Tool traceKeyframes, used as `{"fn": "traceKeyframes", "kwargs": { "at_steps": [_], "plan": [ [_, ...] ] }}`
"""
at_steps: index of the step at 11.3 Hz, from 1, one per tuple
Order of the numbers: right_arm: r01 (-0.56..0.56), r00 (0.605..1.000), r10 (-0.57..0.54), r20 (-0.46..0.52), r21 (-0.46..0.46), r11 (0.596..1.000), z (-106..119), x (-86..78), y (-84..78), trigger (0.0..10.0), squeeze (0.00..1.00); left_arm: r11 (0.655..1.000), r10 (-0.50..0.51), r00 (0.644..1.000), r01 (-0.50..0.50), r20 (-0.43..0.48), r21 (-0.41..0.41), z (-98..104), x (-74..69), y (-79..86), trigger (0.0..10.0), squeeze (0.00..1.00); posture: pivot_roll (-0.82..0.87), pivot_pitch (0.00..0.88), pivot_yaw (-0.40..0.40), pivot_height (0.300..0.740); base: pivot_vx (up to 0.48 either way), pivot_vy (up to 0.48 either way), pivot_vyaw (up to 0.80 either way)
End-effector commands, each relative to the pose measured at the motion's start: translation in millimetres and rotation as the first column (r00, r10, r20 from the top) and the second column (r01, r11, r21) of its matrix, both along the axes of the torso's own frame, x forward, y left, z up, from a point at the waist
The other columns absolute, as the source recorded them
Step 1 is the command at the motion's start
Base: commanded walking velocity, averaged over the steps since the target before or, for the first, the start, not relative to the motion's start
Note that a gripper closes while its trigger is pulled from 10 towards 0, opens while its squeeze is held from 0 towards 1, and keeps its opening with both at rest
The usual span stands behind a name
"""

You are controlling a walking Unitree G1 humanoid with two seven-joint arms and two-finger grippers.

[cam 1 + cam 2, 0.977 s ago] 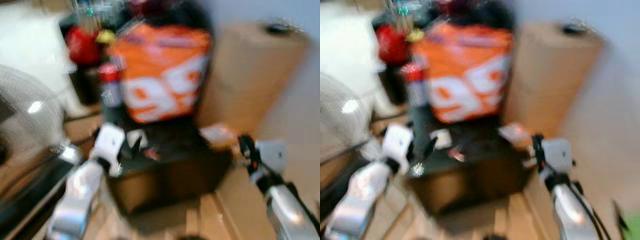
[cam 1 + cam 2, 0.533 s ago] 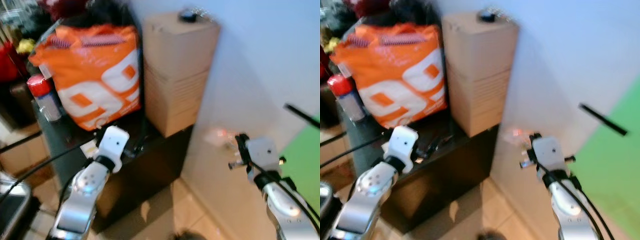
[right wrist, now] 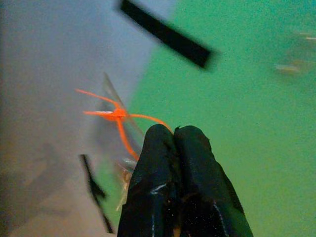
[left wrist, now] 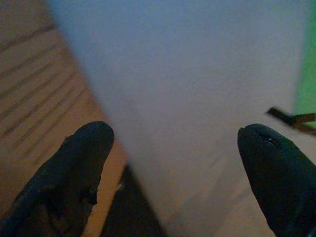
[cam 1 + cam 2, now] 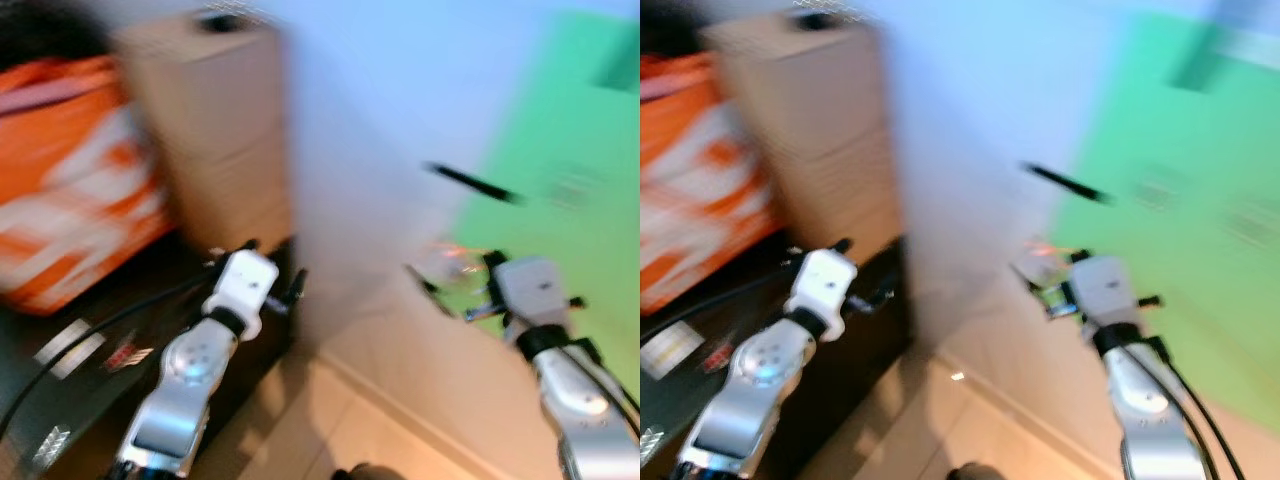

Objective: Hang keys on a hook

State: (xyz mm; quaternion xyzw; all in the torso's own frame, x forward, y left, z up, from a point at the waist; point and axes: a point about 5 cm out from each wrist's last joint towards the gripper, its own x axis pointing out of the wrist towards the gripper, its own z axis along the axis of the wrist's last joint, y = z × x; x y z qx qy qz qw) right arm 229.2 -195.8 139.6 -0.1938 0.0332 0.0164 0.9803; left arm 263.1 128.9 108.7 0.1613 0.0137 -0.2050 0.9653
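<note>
Pale wall (image 5: 370, 130) meets a green panel (image 5: 570, 150) in the blurry head views, with a cardboard box (image 5: 215, 130) and an orange bag (image 5: 60, 190) on a dark cabinet (image 5: 120, 340) off to the left. Left gripper (image 5: 265, 280) sits over the cabinet edge; right gripper (image 5: 470, 290) is raised toward the wall with the keys (image 5: 440, 265) bunched at its tip. Left wrist view: fingers (image 4: 74, 168) spread wide, nothing between them. Right wrist view: fingers (image 3: 168, 163) pinched tight together, an orange tie (image 3: 118, 116) and the keys' clear tag sticking out just past the tips, a strip of black tape (image 3: 165, 34) further up.
</note>
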Motion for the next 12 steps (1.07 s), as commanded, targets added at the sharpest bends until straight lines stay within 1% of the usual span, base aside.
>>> {"fn": "traceKeyframes", "kwargs": {
  "at_steps": [1,3,4,5,6,7,8,9,10,11,12],
  "plan": [
    [-0.015,0.999,0.013,0.032,0.037,0.999,7.0,2.5,4.1,10.0,0.00,1.000,0.000,1.000,0.000,0.006,0.018,0.5,2.1,2.3,10.0,0.00,-0.15,0.000,-0.024,0.740,0.000,0.000,-0.80],
    [-0.121,0.989,0.114,0.096,0.076,0.990,18.9,3.8,18.2,10.0,0.00,1.000,-0.007,1.000,0.006,0.011,0.013,2.0,5.8,2.2,10.0,0.00,-0.15,0.000,-0.017,0.740,0.000,0.000,-0.80],
    [-0.152,0.982,0.140,0.124,0.089,0.984,25.6,4.4,21.5,10.0,0.00,1.000,-0.013,1.000,0.013,0.004,0.010,2.3,7.6,2.6,10.0,0.00,-0.15,0.000,-0.008,0.740,0.000,0.000,-0.80],
    [-0.199,0.973,0.181,0.143,0.119,0.973,31.0,4.4,26.6,10.0,0.00,0.999,-0.027,1.000,0.027,0.010,0.024,4.0,9.3,2.6,10.0,0.00,-0.16,0.000,0.004,0.740,0.000,0.000,-0.80],
    [-0.265,0.957,0.243,0.159,0.138,0.954,35.7,3.9,33.4,10.0,0.00,0.999,-0.034,0.999,0.033,0.017,0.032,5.4,10.8,2.1,10.0,0.00,-0.16,0.000,0.010,0.740,0.000,0.000,0.00],
    [-0.312,0.943,0.285,0.174,0.150,0.938,41.9,8.1,38.4,10.0,0.00,0.999,-0.038,0.999,0.038,0.023,0.033,8.2,12.9,0.7,10.0,0.00,-0.16,0.000,0.017,0.740,0.000,-0.458,0.00],
    [-0.319,0.939,0.290,0.184,0.152,0.935,45.5,11.3,38.9,10.0,0.00,0.999,-0.040,0.999,0.040,0.014,0.023,8.2,14.0,0.2,10.0,0.00,-0.16,0.000,0.020,0.740,0.000,-0.304,0.00],
    [-0.315,0.938,0.282,0.203,0.156,0.936,50.3,15.5,38.0,10.0,0.00,0.998,-0.050,0.999,0.050,0.012,0.030,8.4,15.0,-0.6,10.0,0.00,-0.16,0.000,0.022,0.740,0.000,0.000,0.00],
    [-0.275,0.950,0.236,0.206,0.189,0.943,52.5,19.6,33.1,10.0,0.00,0.998,-0.044,0.999,0.043,0.012,0.035,9.3,16.3,-1.3,10.0,0.00,-0.16,0.000,0.025,0.740,0.000,0.000,0.00],
    [-0.223,0.968,0.182,0.175,0.252,0.942,45.9,20.1,27.1,10.0,0.00,0.998,-0.048,0.999,0.047,0.020,0.032,11.2,16.7,-2.8,10.0,0.00,-0.16,0.000,0.025,0.740,0.000,0.000,0.00],
    [-0.221,0.973,0.189,0.128,0.310,0.925,34.8,18.0,29.9,10.0,0.00,0.999,-0.042,0.999,0.041,0.024,0.034,12.1,16.9,-2.2,10.0,0.00,-0.15,0.000,0.031,0.740,0.000,0.000,0.00]
  ]
}}
